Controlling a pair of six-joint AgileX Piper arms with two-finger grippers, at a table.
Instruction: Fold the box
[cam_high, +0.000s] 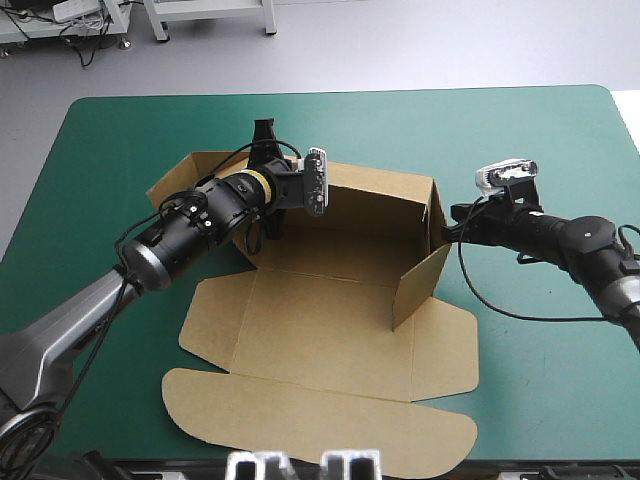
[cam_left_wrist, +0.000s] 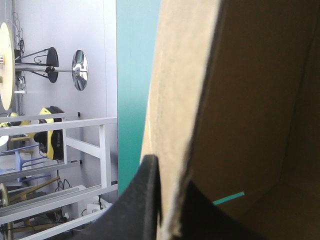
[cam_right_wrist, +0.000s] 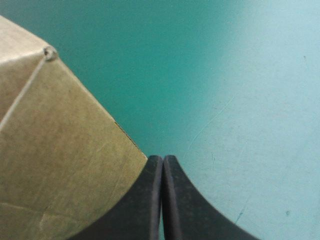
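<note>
Teal-green cover (cam_high: 520, 130), brown board box (cam_high: 300, 320), walls raised

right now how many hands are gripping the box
1. The left hand is shut on the box, on its far wall near the left end. The right hand is shut on nothing, just outside the box's right side.

My left gripper (cam_left_wrist: 170, 175) pinches the box (cam_left_wrist: 240, 100), fingers almost touching. My right gripper (cam_right_wrist: 163, 159) has its two fingers pressed tight together.
</note>
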